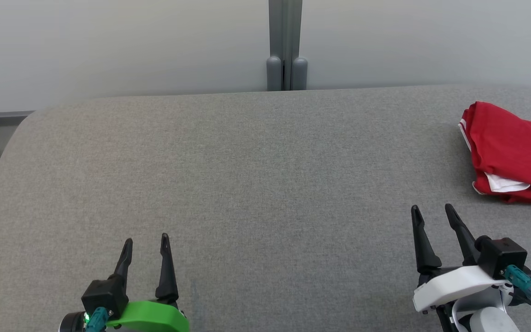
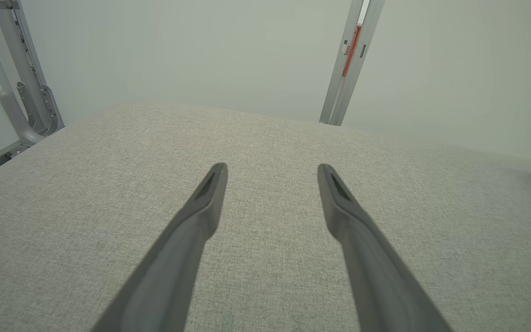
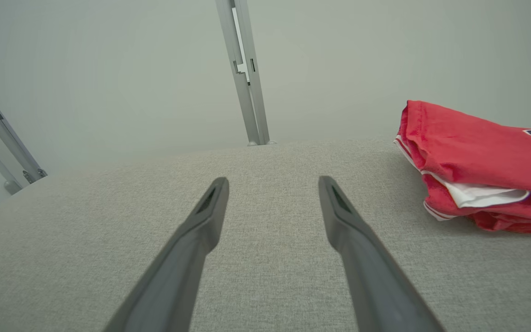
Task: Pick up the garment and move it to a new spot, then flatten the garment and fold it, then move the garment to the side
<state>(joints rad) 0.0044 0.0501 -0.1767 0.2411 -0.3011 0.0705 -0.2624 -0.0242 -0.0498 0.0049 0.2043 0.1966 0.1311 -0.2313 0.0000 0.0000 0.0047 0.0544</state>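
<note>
The left gripper [image 1: 146, 237] hangs low over the near left part of the grey cloth-covered table [image 1: 265, 184], its two dark fingers spread apart with nothing between them. The right gripper [image 1: 432, 207] sits at the near right, its fingers likewise parted and empty, tips pointing toward the far edge. Both are clear of the fabric surface beneath them.

Ahead of the right gripper and off to its right, apart from it, lies the garment [image 1: 510, 152]. It is a red piece with white trim, folded over on itself, with a white layer showing at its near edge. A dark printed mark on top, perhaps a number, is cut off by the picture's edge. Behind the table stands a pale wall with a grey metal post [image 1: 285, 46].
</note>
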